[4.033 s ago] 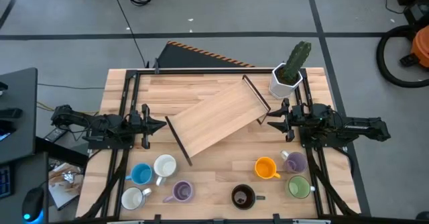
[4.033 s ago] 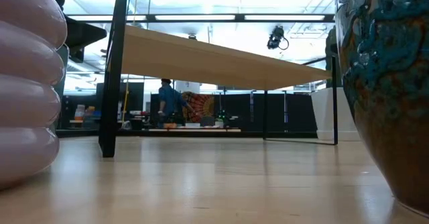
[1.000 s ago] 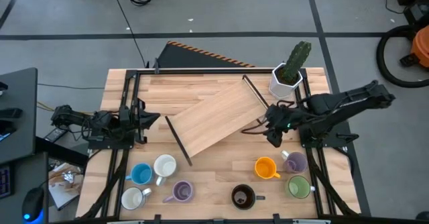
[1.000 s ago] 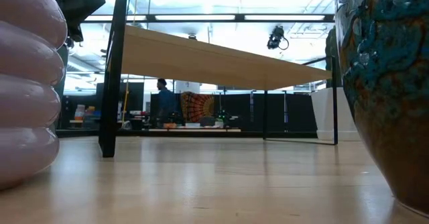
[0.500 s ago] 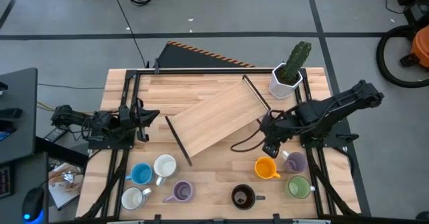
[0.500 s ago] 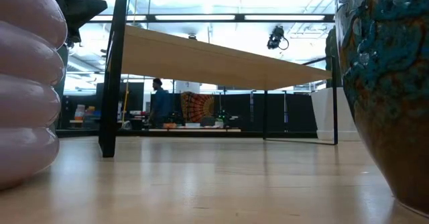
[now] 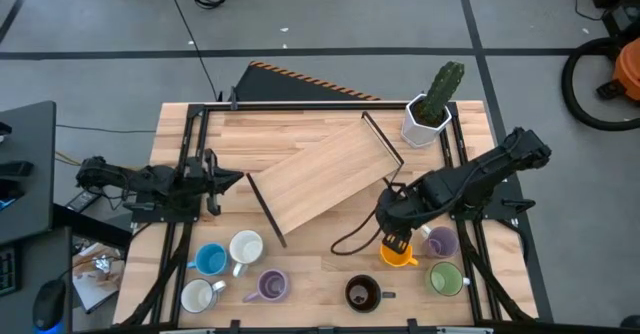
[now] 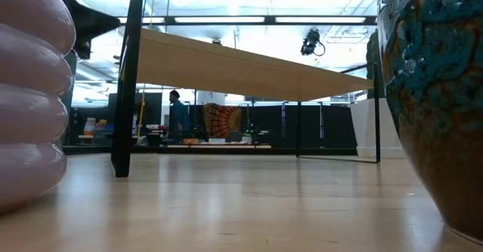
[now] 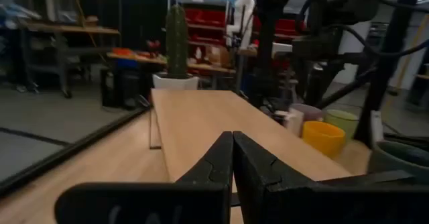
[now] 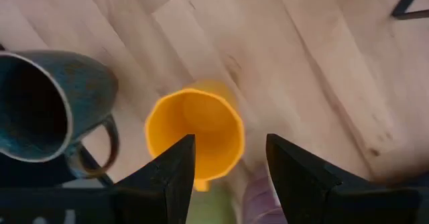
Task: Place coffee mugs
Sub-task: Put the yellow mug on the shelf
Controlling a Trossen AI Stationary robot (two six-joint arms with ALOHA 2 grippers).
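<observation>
Right tool [image 10: 224,160]: fingers apart, poised directly over your orange mug [image 10: 194,133] on the surface. Left tool [image 9: 232,158]: closed, parked at the left edge. Risk: lavender mug [image 7: 441,240] and dark mug [image 10: 47,103] sit close, so an off-centre descent may knock either or tip the orange one.

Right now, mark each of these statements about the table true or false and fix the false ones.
1. The right gripper hangs open above the orange mug. True.
2. The left gripper is shut on a white mug. False: it is shut on nothing, waiting at the table's left edge.
3. The cactus pot stands at the far right corner of the table. True.
4. The orange mug already sits on the raised wooden shelf. False: it stands on the tabletop, near the dark brown mug.
5. The blue mug stands on the table's left side, next to a white mug. True.
</observation>
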